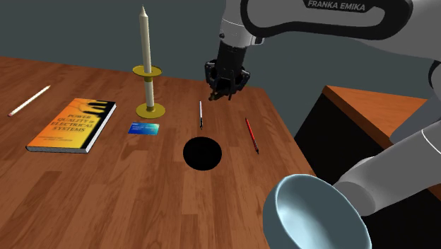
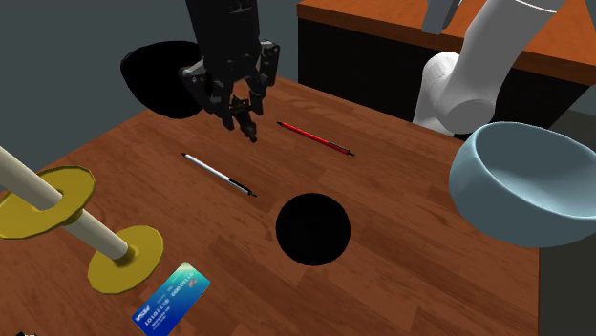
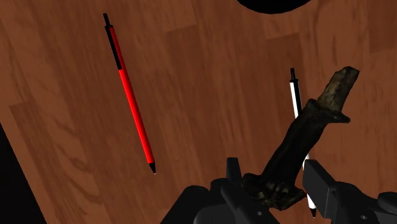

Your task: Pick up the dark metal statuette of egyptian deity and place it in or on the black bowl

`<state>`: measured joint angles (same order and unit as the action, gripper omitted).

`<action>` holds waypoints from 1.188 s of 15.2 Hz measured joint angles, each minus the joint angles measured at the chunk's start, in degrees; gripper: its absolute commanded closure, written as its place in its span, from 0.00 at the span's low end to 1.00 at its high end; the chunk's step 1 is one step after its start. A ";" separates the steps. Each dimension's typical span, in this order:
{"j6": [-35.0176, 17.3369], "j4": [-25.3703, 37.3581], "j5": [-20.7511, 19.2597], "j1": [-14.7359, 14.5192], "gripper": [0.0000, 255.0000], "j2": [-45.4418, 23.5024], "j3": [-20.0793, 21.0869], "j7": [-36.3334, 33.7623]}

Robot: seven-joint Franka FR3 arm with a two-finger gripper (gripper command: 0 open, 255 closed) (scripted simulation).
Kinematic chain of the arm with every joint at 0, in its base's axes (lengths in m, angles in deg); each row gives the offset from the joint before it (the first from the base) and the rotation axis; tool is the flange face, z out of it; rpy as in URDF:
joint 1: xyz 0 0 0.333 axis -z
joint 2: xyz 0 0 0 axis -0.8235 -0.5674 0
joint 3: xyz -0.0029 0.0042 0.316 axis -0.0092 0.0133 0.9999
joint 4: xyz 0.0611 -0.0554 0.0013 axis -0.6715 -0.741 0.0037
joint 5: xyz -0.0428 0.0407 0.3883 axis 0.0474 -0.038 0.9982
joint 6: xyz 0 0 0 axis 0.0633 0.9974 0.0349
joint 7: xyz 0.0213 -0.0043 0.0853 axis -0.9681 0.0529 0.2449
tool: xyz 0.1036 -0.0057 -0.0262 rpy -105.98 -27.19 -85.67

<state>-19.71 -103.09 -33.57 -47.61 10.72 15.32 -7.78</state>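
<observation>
My black gripper (image 1: 225,89) hangs above the wooden table's far side, shut on the dark statuette (image 3: 311,124), a slim, mottled, dark brown figure. The statuette is clasped at its base and sticks out past the fingers (image 3: 316,180), tilted over the white pen (image 3: 294,95). In the second exterior view the gripper (image 2: 244,118) hovers off the table with the statuette (image 2: 251,129) at its tips. The black bowl (image 1: 202,153) reads as a flat black disc in the table's middle, nearer than the gripper. It also shows as the black bowl (image 2: 312,227) and, in the wrist view, as an edge of the black bowl (image 3: 273,4).
A white pen (image 1: 201,113) and a red pen (image 1: 251,135) lie between gripper and bowl. A candle in a gold holder (image 1: 147,67), a blue card (image 1: 143,128), an orange book (image 1: 71,125) and a pencil (image 1: 28,100) stand left. A pale blue bowl (image 1: 314,216) sits near right.
</observation>
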 measured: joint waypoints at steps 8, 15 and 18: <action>6.19 7.35 -0.64 0.19 1.00 -1.26 0.02 -0.48; 12.07 14.94 -1.51 0.25 1.00 -3.17 0.33 -1.24; 12.99 17.35 -2.36 0.82 1.00 -4.89 -0.16 -0.26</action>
<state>-6.72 -85.74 -35.93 -46.80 5.83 15.16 -8.04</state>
